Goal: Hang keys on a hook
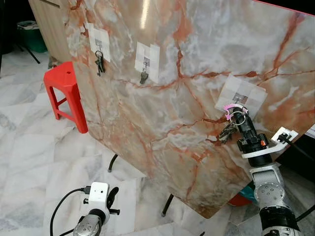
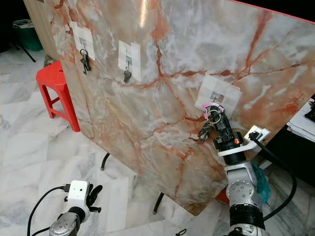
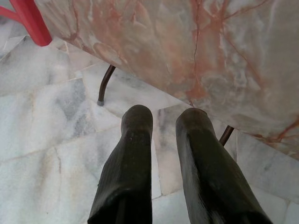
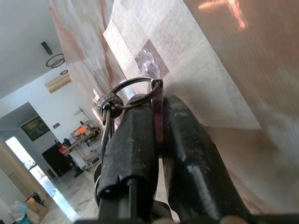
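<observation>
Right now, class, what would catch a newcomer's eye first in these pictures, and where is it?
A big marble-patterned board leans across the scene with three taped hooks. The right gripper is raised to the rightmost hook, clamping a ring of keys with a pink tag. Behind the board's left edge stands a red stool on the tiled floor.

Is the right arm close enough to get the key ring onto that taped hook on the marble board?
Probably yes. The right gripper holds the key ring just below the hook, with nothing between them.
</observation>
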Controlling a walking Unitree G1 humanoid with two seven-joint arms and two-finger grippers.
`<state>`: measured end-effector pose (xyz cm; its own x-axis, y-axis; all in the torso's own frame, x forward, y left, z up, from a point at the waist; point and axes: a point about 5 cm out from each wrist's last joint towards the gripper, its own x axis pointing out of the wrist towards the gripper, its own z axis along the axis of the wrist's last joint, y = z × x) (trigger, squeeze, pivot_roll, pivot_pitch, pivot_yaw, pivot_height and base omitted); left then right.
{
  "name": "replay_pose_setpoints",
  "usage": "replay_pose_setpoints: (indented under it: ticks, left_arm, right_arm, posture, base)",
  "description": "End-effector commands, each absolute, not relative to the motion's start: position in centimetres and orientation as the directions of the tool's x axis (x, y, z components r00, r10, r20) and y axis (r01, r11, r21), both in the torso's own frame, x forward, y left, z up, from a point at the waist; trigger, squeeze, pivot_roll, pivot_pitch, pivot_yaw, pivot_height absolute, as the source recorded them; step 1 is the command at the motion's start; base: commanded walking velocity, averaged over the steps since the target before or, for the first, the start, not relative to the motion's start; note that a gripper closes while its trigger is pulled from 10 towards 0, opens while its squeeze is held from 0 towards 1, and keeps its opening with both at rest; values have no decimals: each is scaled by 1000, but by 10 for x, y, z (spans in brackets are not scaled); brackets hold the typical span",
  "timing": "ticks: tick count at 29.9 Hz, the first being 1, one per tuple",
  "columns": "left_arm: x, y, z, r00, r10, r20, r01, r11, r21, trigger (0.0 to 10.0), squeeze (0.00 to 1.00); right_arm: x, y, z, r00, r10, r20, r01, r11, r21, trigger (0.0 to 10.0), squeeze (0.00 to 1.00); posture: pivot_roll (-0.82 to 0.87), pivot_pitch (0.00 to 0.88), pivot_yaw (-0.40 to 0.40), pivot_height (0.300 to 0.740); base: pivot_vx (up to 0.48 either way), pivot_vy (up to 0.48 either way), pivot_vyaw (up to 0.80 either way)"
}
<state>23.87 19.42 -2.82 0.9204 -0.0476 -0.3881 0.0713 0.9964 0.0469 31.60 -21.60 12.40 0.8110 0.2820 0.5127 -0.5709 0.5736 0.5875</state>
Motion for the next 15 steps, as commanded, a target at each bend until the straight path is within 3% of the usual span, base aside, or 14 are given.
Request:
replay_pose_setpoints:
  ticks: [1,15]
  left_arm:
    - [235,193,-31,919,-49,-391,72,996,44,10000,0]
    - [235,193,-31,918,-51,-394,75,996,46,10000,0]
  right_arm:
    - [317,-224,128,812,258,524,-561,594,577,10000,0]
    - [317,-227,126,819,251,516,-549,605,577,10000,0]
  posture:
    - [71,71,-103,740]
    - [71,66,-100,740]
  base:
    - [0,0,0]
    - [0,0,0]
